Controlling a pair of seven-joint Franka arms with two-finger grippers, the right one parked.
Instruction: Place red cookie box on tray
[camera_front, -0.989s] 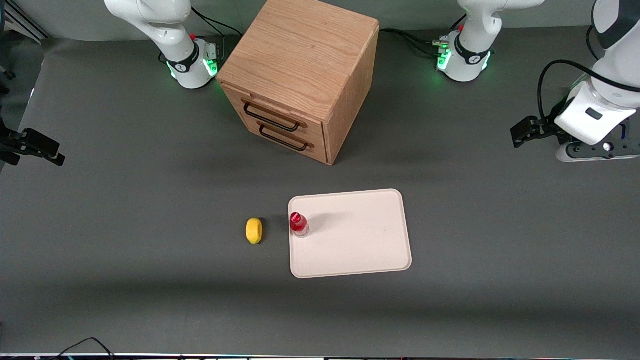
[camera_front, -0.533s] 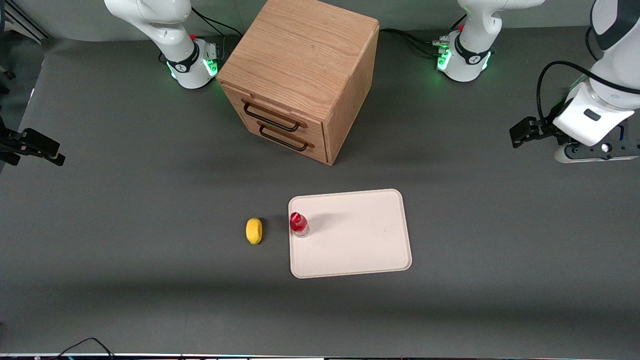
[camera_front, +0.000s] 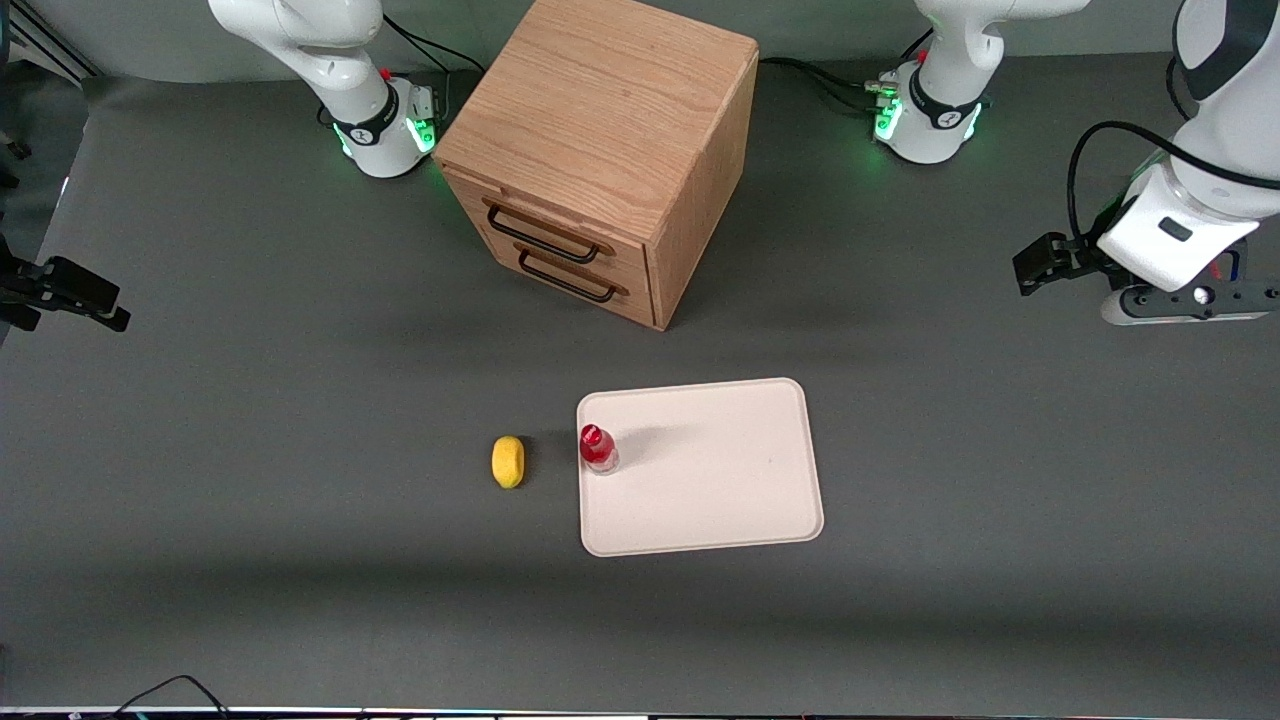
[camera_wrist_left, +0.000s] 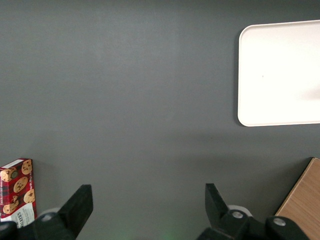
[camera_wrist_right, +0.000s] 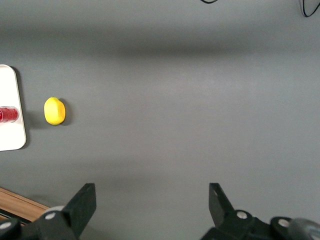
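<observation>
The red cookie box (camera_wrist_left: 16, 191) lies flat on the grey table, dark red with cookie prints and a white label at one end. It shows only partly in the left wrist view, beside one fingertip, and is out of the front view. My left gripper (camera_wrist_left: 148, 187) is open and empty, hovering over bare table. Its hand (camera_front: 1178, 245) is at the working arm's end of the table, farther from the front camera than the tray. The cream tray (camera_front: 720, 470) lies flat mid-table and also shows in the left wrist view (camera_wrist_left: 280, 75).
A small red-capped bottle (camera_front: 597, 448) stands on the tray's edge nearest the parked arm. A yellow lemon (camera_front: 508, 461) lies on the table beside it. A wooden two-drawer cabinet (camera_front: 600, 150) stands farther from the front camera than the tray.
The left arm's hand has shifted slightly toward the cabinet. Nothing on the table has moved.
</observation>
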